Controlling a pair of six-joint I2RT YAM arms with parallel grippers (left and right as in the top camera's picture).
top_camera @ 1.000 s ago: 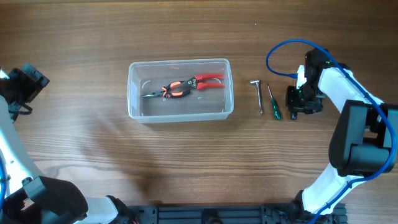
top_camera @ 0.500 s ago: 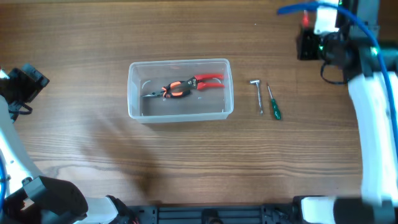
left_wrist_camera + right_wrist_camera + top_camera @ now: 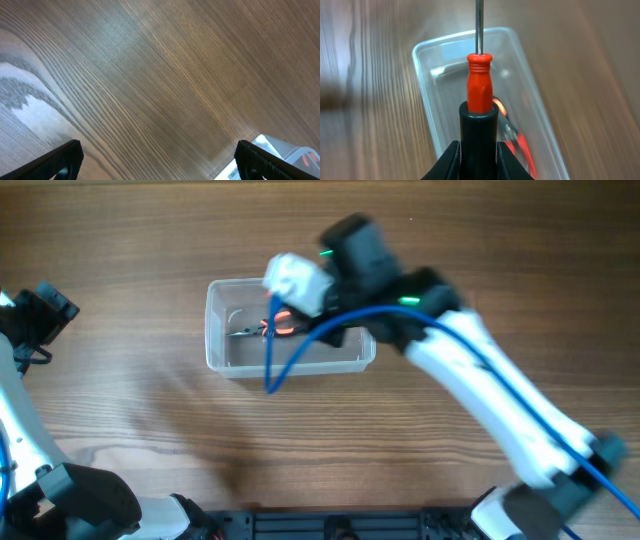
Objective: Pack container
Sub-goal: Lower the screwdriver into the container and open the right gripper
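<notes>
The container [image 3: 214, 330] is a clear plastic tub left of the table's centre. Red-handled pliers [image 3: 284, 326] lie inside it. My right arm [image 3: 360, 255] reaches across the tub and hides its right half. In the right wrist view my right gripper [image 3: 477, 150] is shut on a screwdriver [image 3: 479, 90] with a black and red handle. Its shaft points forward over the container [image 3: 422, 55], and the pliers [image 3: 520, 145] show below. My left gripper [image 3: 160, 162] hangs open over bare wood at the far left, nothing between its fingers [image 3: 62, 160].
The wooden table extends all round the tub. My left arm [image 3: 40, 315] stays near the left edge. A pale object with a label [image 3: 280, 152] shows at the lower right of the left wrist view.
My right arm has swung from the far right of the table to above the container, carrying the screwdriver. The left arm has not moved.
</notes>
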